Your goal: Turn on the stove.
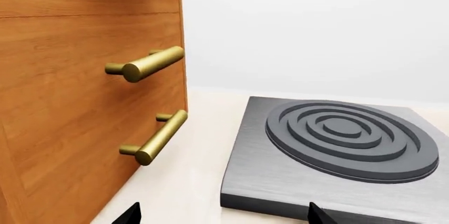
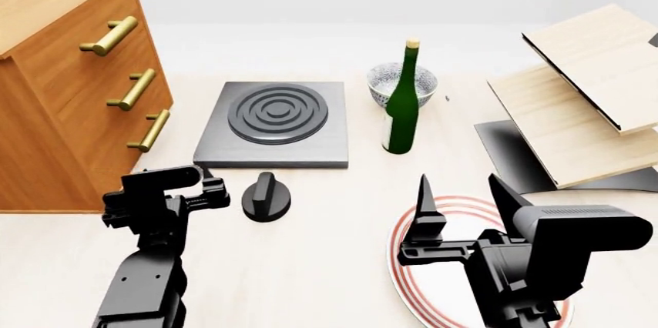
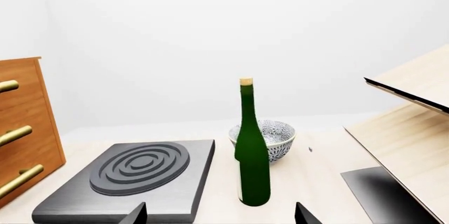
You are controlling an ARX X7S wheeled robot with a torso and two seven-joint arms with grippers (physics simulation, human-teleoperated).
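Only from the head: knob before stove.

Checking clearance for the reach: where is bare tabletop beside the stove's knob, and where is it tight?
Bare tabletop lies right of the knob, bordered by the stove, the bottle and the plate. It is tight on the knob's left, where the left gripper sits by the drawer cabinet.

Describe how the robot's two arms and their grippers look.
Both arms are matte black with blocky, angular housings and no visible cables or markings. The left gripper is compact and boxy. The right gripper has two long, tapered, blade-like fingers on a wide rectangular body.
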